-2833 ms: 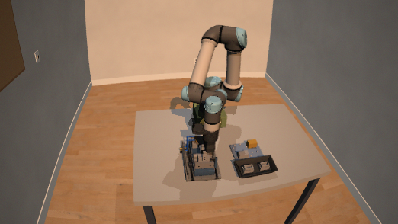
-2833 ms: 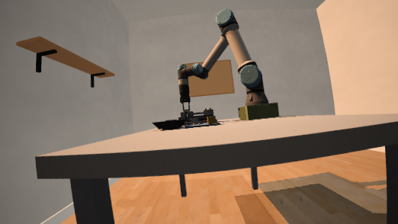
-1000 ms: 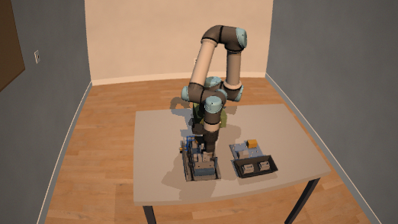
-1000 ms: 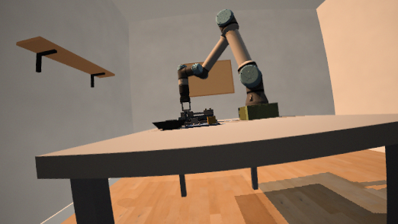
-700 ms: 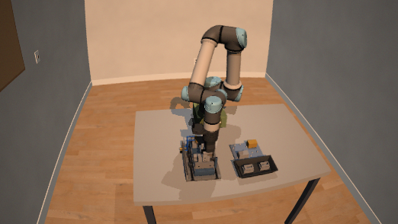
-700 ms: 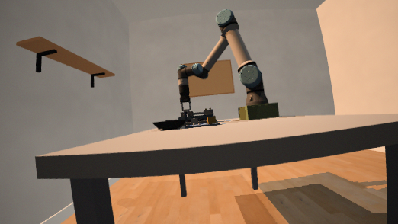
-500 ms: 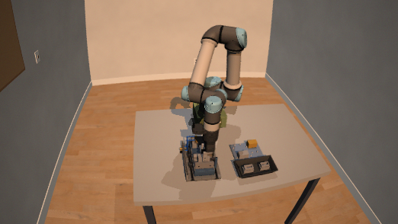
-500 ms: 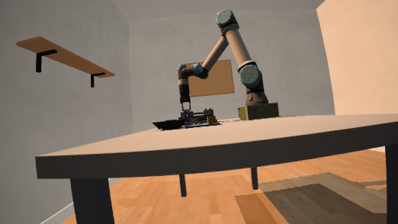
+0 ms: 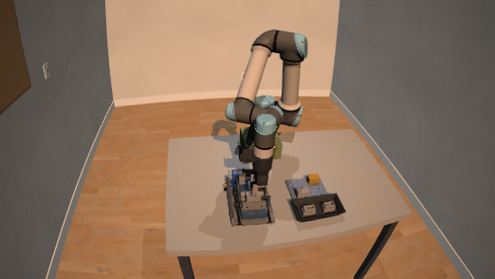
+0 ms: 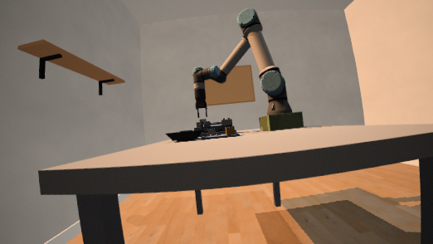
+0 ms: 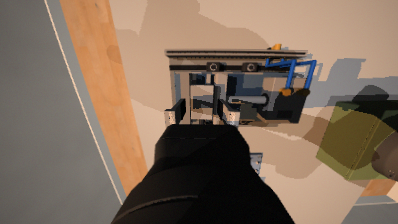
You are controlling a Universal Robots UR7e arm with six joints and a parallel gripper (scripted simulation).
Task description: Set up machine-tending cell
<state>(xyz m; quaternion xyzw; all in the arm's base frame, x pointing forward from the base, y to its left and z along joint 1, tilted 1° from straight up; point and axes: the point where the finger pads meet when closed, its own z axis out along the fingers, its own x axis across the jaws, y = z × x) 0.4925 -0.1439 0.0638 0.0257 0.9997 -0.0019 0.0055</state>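
Overhead, boxy black gripper (image 11: 202,114) (jaws released, empty) above the blue-hosed metal vise (image 11: 235,92).

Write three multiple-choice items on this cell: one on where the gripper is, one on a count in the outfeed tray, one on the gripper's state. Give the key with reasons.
1. Where is the gripper?
A. above the vise
B. over the outfeed tray
C. beside the arm's pedestal

2. How many finished parts lie in the tray?
A. none
B. two
C. four

3. What state are the fingers in?
A. shut on a blank
B. shut on nothing
C. open, holding nothing

Key: 1 A, the exterior view shows it hanging over the vise; 2 B, the top view shows two grey parts side by side; 3 C, the wrist view shows them spread apart with nothing between.
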